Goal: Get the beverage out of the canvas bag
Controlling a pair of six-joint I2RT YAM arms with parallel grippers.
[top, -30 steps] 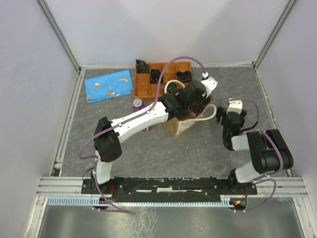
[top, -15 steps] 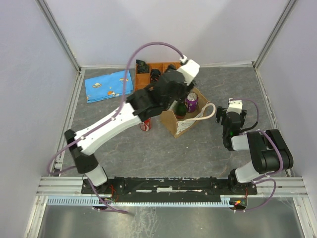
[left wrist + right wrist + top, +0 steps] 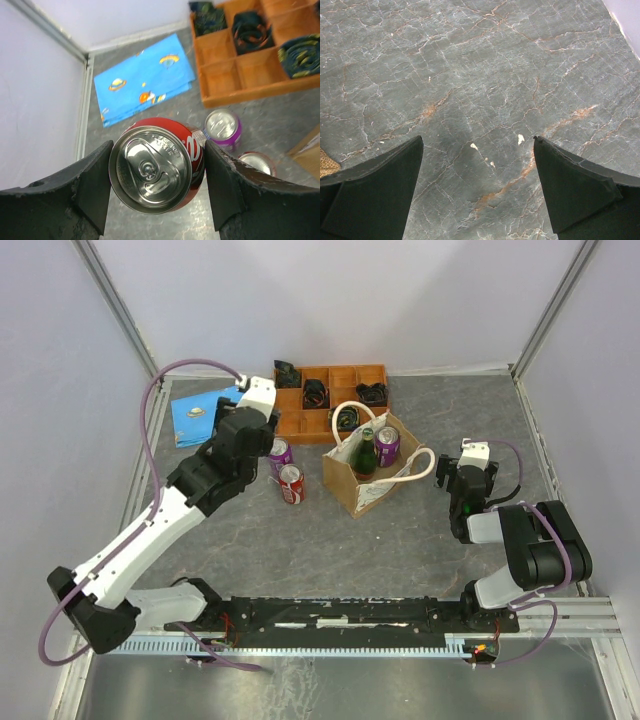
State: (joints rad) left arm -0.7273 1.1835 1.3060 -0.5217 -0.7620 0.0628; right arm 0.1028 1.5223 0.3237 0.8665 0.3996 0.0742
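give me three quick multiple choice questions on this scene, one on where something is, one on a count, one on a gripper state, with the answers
1. Where is the red can nearest the left wrist camera?
A. inside the canvas bag
B. in the left gripper
C. in the right gripper

2. How many drinks stand in the canvas bag?
A. none
B. two
C. four

3. How is the right gripper?
A. open, holding nothing
B. shut, holding nothing
C. shut on a drink

Answers:
1 B, its fingers press on both sides of the can.
2 B, a green bottle and a purple can show in the bag's open top.
3 A, only bare table shows between its spread fingers.
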